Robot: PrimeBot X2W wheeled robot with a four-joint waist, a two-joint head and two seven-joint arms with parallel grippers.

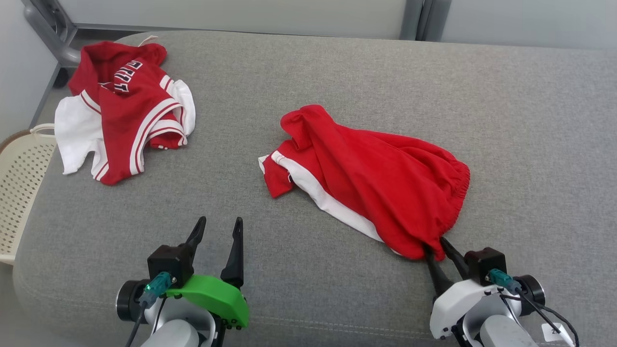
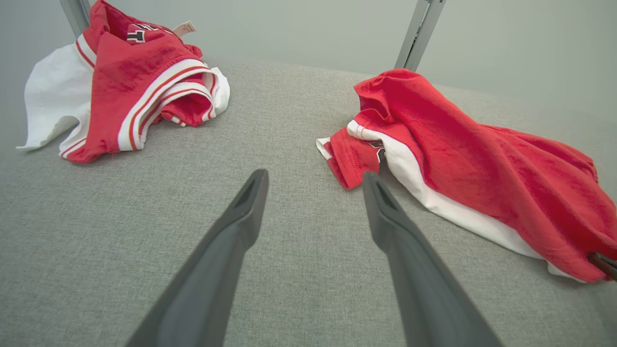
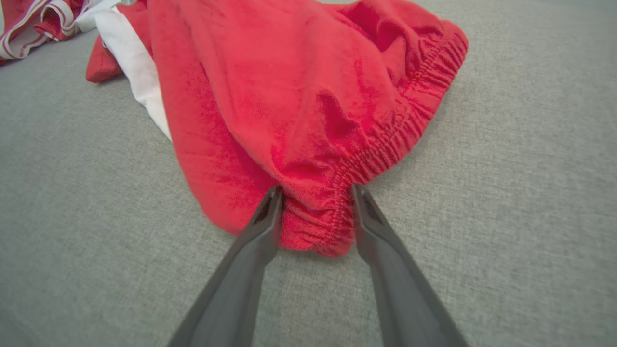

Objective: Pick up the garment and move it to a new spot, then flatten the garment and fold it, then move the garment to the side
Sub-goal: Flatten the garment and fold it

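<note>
Step 1, the pick-up, grasp phase. Nothing lifted yet.

Red shorts (image 1: pixel 381 178) lie crumpled near the middle of the grey cushion (image 1: pixel 337 62), just toward 3 o'clock in the head view. Leg hems and the white side stripe (image 1: pixel 313 188) point to 10 o'clock. The elastic waistband (image 1: pixel 460 193) runs down the 4 o'clock edge.

Right gripper (image 3: pixel 316 189) is at 5 o'clock, on the near waistband corner. Its fingers stand part-way in, one on each side of a bunched fold of waistband, and both touch cloth. We cannot tell from the frames whether that is a firm pinch, and the shorts lie slack on the cushion.

Left gripper (image 1: pixel 220 220) is at 7 o'clock, spread wide and holding nothing. It sits over bare cushion, well short of the leg hem.

Our read on the next move:
- Seat the right pinch on the full waistband fold, not just the top layer.
- Lift straight up and check the cloth follows before any traverse.
- Bring the left in on the leg end at 10 o'clock if we want a two-point carry.
- Stay clear of the red-and-white jersey (image 1: pixel 130 101) at 10 o'clock and the cream basket (image 1: pixel 21 183) at 9.

Risk: gathered elastic is thick, so the fold may slip out under load.
</note>
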